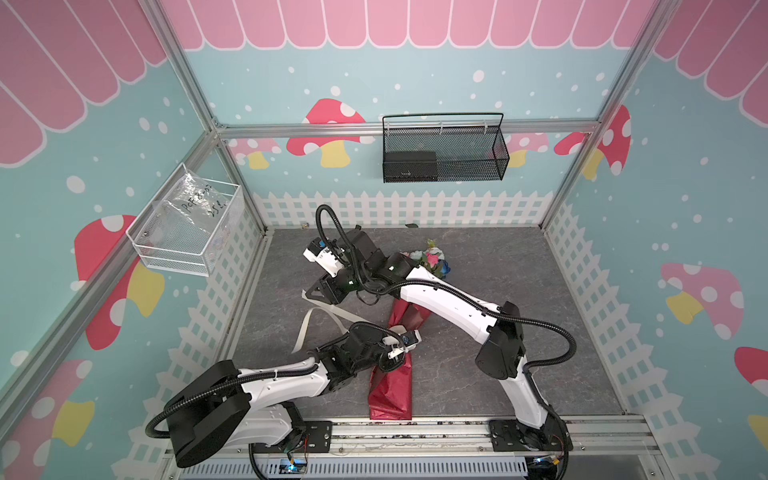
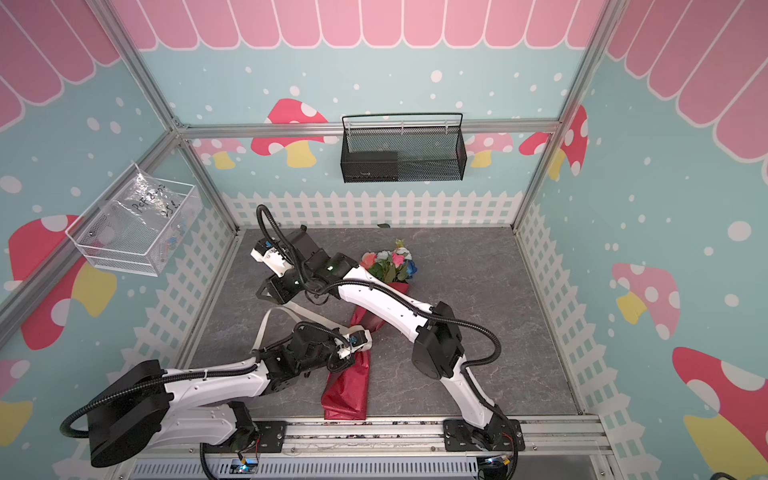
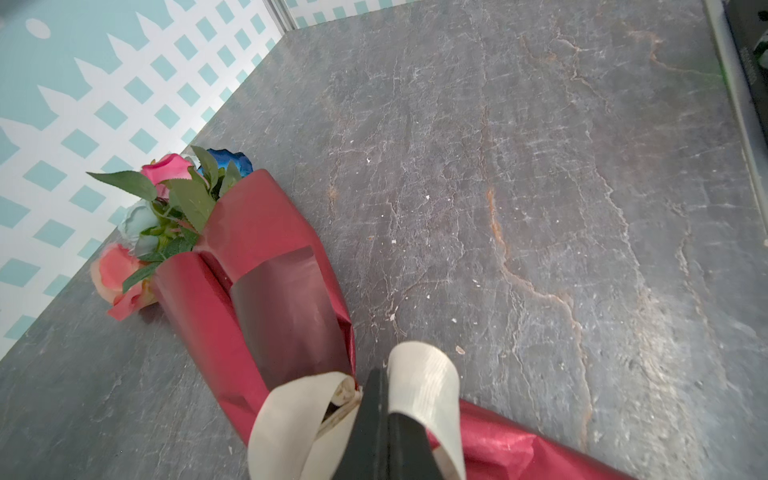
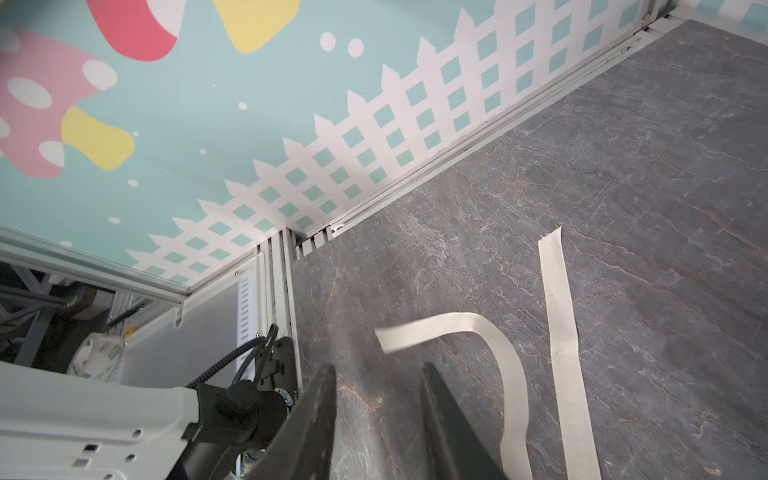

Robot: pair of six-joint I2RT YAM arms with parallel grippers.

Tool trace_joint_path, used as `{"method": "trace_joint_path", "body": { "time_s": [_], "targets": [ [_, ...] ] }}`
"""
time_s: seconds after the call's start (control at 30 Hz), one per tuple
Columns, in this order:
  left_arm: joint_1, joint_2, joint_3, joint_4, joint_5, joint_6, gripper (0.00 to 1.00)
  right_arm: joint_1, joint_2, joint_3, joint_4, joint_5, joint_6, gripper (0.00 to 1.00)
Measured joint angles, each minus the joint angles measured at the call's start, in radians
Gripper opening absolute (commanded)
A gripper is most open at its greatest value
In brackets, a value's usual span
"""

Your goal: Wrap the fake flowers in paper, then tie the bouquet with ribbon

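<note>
The bouquet of fake flowers lies on the grey table, its blooms (image 1: pixel 432 259) (image 2: pixel 388 262) towards the back and its red wrapping paper (image 1: pixel 392 386) (image 2: pixel 349 390) (image 3: pixel 266 270) running to the front edge. A cream ribbon (image 3: pixel 424 378) loops round the paper's narrow waist. My left gripper (image 3: pixel 384 374) is shut there, pinching the ribbon. The ribbon's loose tails (image 1: pixel 307 324) (image 4: pixel 561 332) trail left across the table. My right gripper (image 4: pixel 378 370) (image 1: pixel 309 293) hovers open over the tails, nothing between its fingers. The right arm hides part of the bouquet in both top views.
A black mesh basket (image 1: pixel 444 149) hangs on the back wall and a white wire basket (image 1: pixel 187 224) holding a plastic bag hangs on the left wall. A metal rail (image 1: pixel 415 432) runs along the table's front edge. The left wall stands close to the right gripper.
</note>
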Motion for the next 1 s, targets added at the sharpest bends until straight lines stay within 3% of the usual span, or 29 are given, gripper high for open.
{"method": "trace_joint_path", "body": {
  "time_s": [0.13, 0.27, 0.53, 0.67, 0.8, 1.0],
  "targets": [
    [0.0, -0.005, -0.001, 0.014, -0.016, -0.017, 0.0, 0.005, -0.026, -0.035, -0.029, 0.084, -0.002, 0.39],
    [0.004, -0.003, -0.001, 0.028, -0.023, -0.054, 0.0, -0.009, -0.125, -0.109, -0.044, 0.256, -0.001, 0.4],
    [0.09, -0.015, -0.001, 0.05, -0.013, -0.15, 0.0, -0.139, -0.656, -0.546, 0.069, 0.619, 0.056, 0.43],
    [0.147, -0.023, 0.004, 0.047, -0.007, -0.196, 0.0, -0.155, -0.857, -0.777, 0.155, 0.718, 0.077, 0.39],
    [0.204, -0.005, 0.038, 0.032, 0.008, -0.261, 0.0, -0.108, -0.956, -0.999, 0.25, 0.756, 0.058, 0.37],
    [0.276, 0.077, 0.129, 0.001, 0.037, -0.358, 0.0, 0.074, -0.981, -1.254, 0.397, 0.784, -0.042, 0.35]
  ]
}}
